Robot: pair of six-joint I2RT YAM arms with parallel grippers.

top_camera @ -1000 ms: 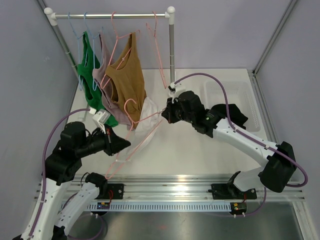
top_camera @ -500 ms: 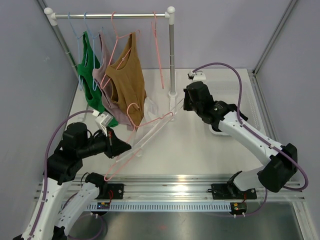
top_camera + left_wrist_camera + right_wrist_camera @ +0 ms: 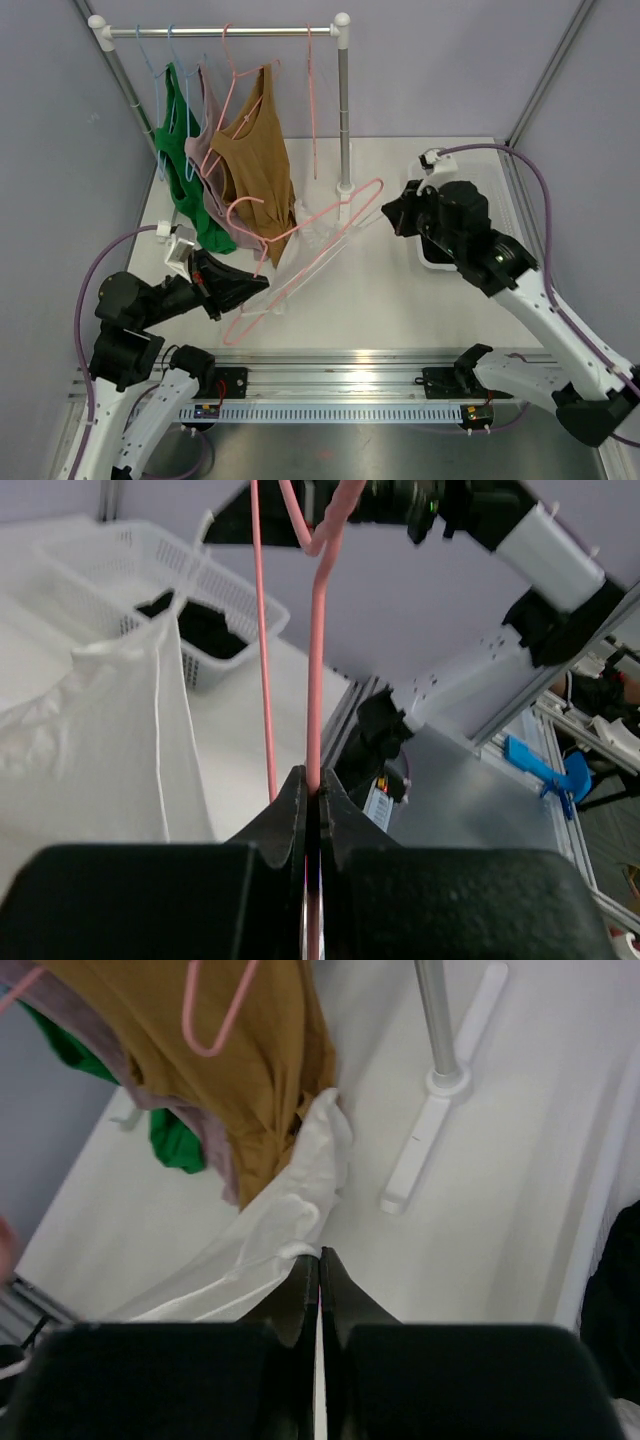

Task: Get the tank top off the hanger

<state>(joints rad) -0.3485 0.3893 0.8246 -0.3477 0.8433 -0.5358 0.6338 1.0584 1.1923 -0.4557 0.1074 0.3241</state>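
Observation:
My left gripper is shut on the wire of a pink hanger, which slants from near the front rail up toward the rack post. In the left wrist view the wire runs straight out from between the closed jaws. A white tank top hangs stretched along the hanger; it also shows in the left wrist view. My right gripper is shut on an edge of the white tank top, and the cloth is pulled taut from the closed jaws.
A white clothes rack at the back left holds brown, mauve and green tops on hangers, close to the white top. A white basket with black clothing stands at the right, mostly behind my right arm.
My right gripper has pulled back to the right, drawing the white tank top with it. The hanger has swung so its far end is up by the post. My left gripper has lifted slightly.

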